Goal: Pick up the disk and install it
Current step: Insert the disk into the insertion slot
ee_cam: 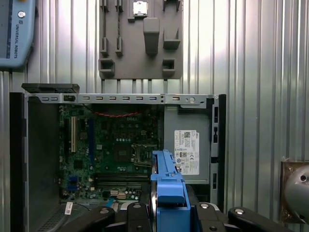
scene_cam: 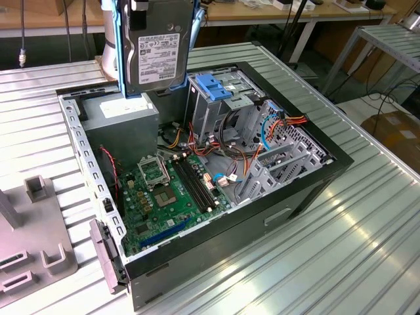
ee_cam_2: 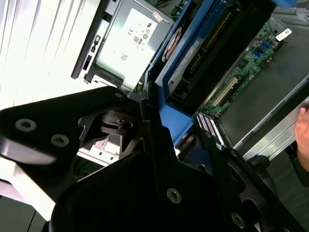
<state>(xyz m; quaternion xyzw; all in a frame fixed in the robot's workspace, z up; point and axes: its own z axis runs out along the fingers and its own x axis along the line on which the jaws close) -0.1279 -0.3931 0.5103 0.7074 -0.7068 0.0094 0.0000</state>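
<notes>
The disk [scene_cam: 156,49] hangs upright in the air over the open computer case [scene_cam: 315,177], its white label facing the exterior view and blue rails down both sides. My gripper [scene_cam: 157,5] is shut on its upper end at the top edge of that view. The disk is above the grey power supply [scene_cam: 121,118], to the exterior view's left of the drive cage [scene_cam: 223,108] with its blue latch [scene_cam: 215,85]. The first wrist view shows the disk [ee_cam: 169,186] edge-on between the gripper [ee_cam: 168,215] fingers. The second wrist view shows the disk's blue rail [ee_cam_2: 190,46] beyond the gripper [ee_cam_2: 166,123].
Inside the case lie the green motherboard [scene_cam: 167,190] and bundled cables [scene_cam: 282,125]. A grey fixture plate [scene_cam: 33,243] sits on the slatted metal table [scene_cam: 367,249] at the exterior view's left. A teach pendant [ee_cam: 17,34] lies beyond the case. A hand [ee_cam_2: 303,130] shows near the case.
</notes>
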